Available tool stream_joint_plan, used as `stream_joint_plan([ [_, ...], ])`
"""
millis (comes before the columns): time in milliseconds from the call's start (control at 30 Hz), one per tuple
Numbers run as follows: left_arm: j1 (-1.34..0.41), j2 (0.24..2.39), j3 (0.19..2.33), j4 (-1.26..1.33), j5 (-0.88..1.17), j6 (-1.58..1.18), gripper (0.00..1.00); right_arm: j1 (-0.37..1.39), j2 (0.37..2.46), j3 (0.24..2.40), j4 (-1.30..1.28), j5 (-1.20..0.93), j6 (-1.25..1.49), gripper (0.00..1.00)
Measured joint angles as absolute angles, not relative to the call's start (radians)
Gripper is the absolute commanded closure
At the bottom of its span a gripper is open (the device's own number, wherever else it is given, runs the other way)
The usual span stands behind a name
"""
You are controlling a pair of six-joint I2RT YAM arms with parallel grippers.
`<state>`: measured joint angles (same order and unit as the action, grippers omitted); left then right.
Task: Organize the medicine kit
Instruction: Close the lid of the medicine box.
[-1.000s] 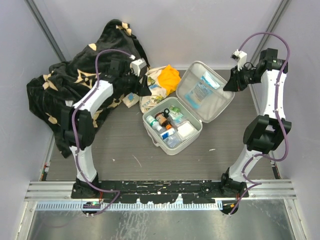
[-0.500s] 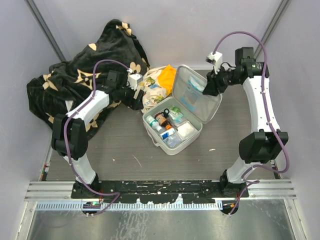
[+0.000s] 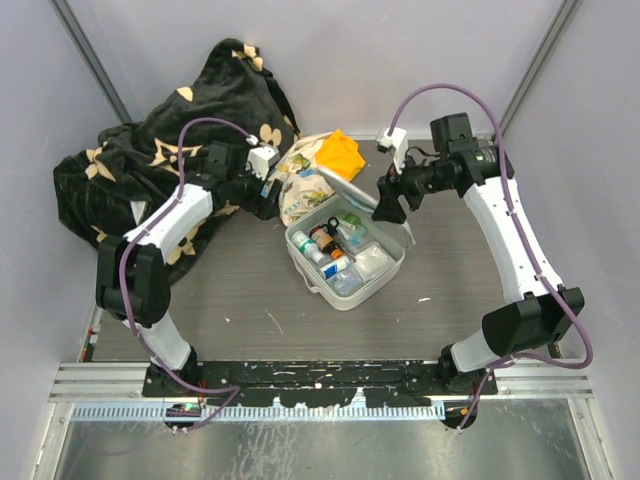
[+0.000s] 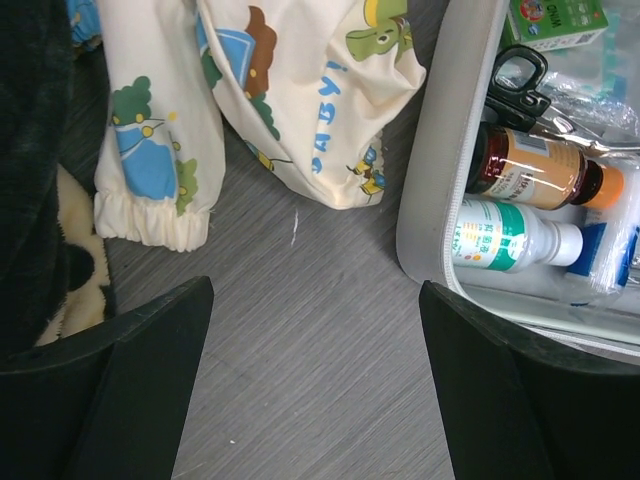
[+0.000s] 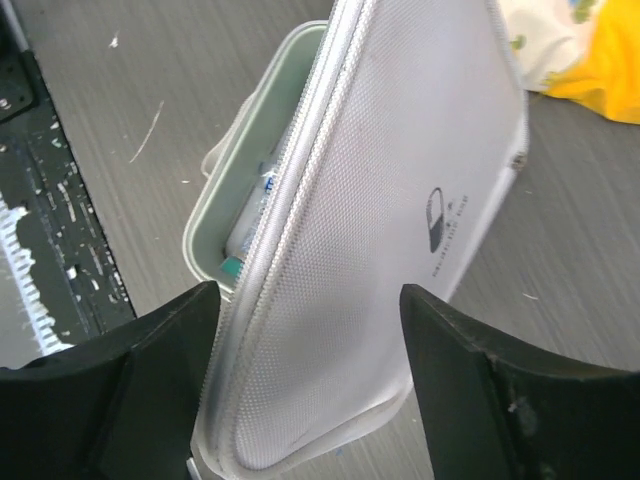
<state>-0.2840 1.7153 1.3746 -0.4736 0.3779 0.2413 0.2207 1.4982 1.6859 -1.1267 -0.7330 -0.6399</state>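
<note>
Lid-closing step: the medicine kit (image 3: 345,262) sits mid-table, its lid (image 5: 400,230) tilted half-shut. Right gripper (image 3: 388,205) straddles the lid, jaws wide (not clamped); left gripper (image 3: 266,195) gapes empty beside the case. Next, probably: press the lid flat.

Top external: fixed, high behind both arm bases (image 3: 168,376), looking down on entire worktop (image 3: 260,300).
Left wrist: close, downward, medicine kit (image 4: 430,190) just beyond one jaw.
Right wrist: close, kit's lid (image 5: 400,200) between jaws.
Shared: the kit.
</note>
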Motion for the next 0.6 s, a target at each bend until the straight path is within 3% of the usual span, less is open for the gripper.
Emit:
stream_joint_plan([
  [600, -0.264, 1.608, 1.357, -0.448, 0.31, 0.221, 0.02, 0.288, 1.386, 1.558, -1.103, -0.781, -0.624, 0.07],
])
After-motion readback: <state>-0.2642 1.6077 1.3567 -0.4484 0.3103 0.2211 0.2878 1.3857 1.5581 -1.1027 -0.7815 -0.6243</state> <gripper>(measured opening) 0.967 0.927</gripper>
